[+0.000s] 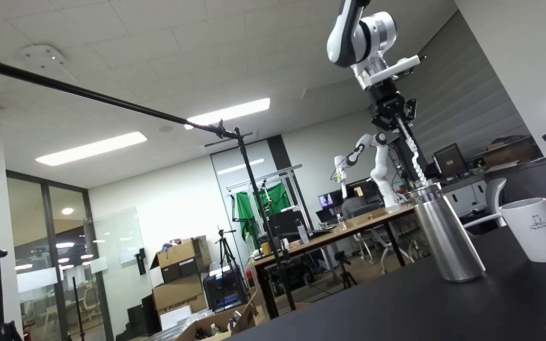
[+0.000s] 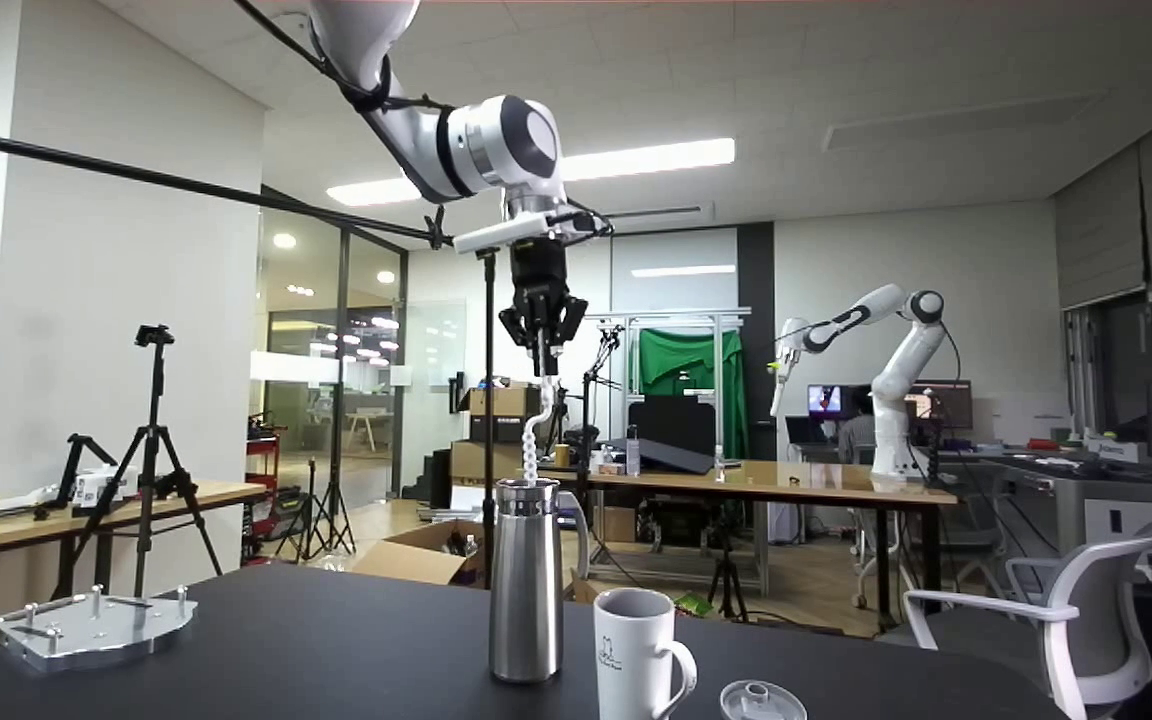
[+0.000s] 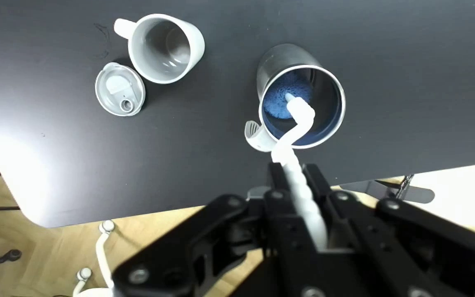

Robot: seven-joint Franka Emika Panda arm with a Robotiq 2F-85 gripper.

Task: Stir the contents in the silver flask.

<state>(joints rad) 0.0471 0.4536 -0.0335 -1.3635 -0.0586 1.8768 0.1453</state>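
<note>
The gripper [image 2: 544, 365] is over the flask [image 2: 526, 600], jaws clamped on a twisted white stick [image 3: 297, 181]. The stick points down, with a bend partway. In both exterior views its lower end goes in at the flask mouth; how deep, can't tell. Wrist view has the thin tip over blue contents [image 3: 274, 97] inside the flask; can't tell if it touches them.

The flask is steel, upright on the black table [image 3: 204, 148], pale handle [image 3: 260, 140] on its side. A white mug [image 2: 624, 650] stands upright near it, apart, small drawing on the side, own handle pointing away from the flask. A lid [image 3: 118, 93] lies just beside the mug, on the side away from the flask; touching or not, unclear.

In an exterior view a metal plate [image 2: 96, 635] with short posts lies on the same table, well apart from the flask. Background there: another arm [image 2: 901, 380] on a wood table [image 2: 776, 478], green cloth [image 2: 661, 365], a grey chair [image 2: 1106, 620], a tripod [image 2: 149, 480].
</note>
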